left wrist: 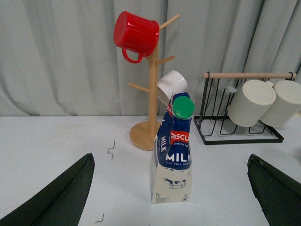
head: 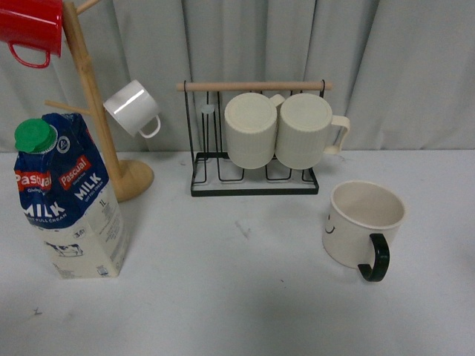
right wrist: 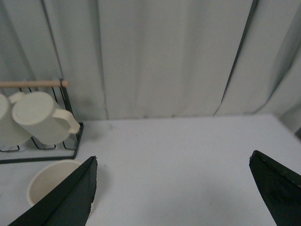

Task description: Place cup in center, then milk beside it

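While left pincer (left wrist: 169, 157) and right pincer (right wrist: 173, 155) gape empty, cup (head: 356, 231) upright at right, milk (head: 70, 200) at left

The front view's corner crops the red mug (head: 30, 26); the right end effector (right wrist: 172, 155) partly hides the cup (right wrist: 49, 181).

Count, placed against the black wire rack with wooden rail (head: 215, 87):
- ribbed cream mugs (head: 251, 130) on it: 2
- wooden mug tree (head: 95, 111) to its left: 1
- red metal mug (head: 30, 26) and small white mug (head: 132, 107) on the tree: 1 each
- blue-and-cream milk carton (head: 70, 208), front-left: 1
- smooth cream cup with black handle (head: 360, 222), front-right: 1
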